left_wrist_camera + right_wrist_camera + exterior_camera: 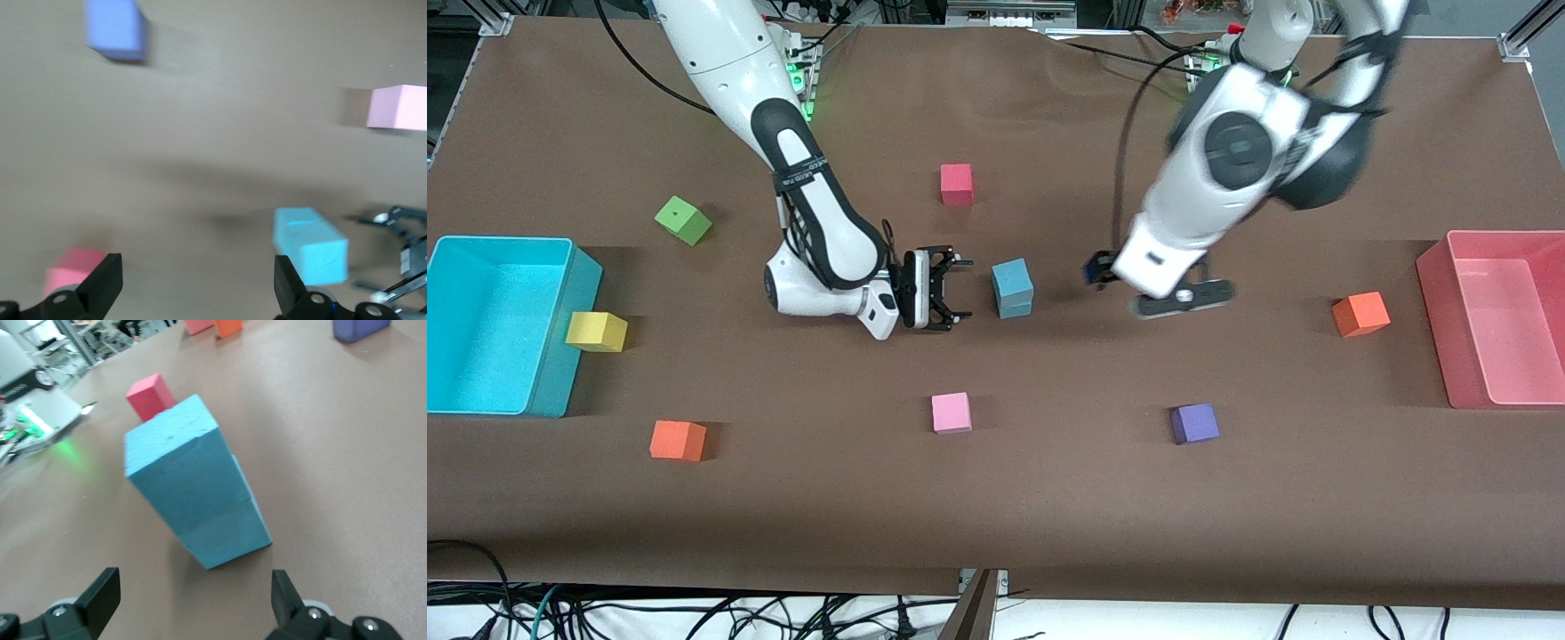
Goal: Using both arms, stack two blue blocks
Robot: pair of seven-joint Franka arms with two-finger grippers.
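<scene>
The two light sky-blue foam cubes (1012,288) stand stacked, light and squashy, best pinched by flat sides, both the right claw (953,289) and left claw (193,283) wide open, empty

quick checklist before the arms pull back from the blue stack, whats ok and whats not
1. Two blue blocks stacked, one on the other: ok, with the top one slightly offset in the right wrist view.
2. Left hand let go of the stack: ok, it is open and apart from it, toward the left arm's end of the table.
3. Right hand empty: ok, open, beside the stack on the right arm's side, not touching.
4. Stack clear of neighbours: ok, the red block and pink block sit apart from it.
5. Stack sitting flat and stable: ok.
</scene>
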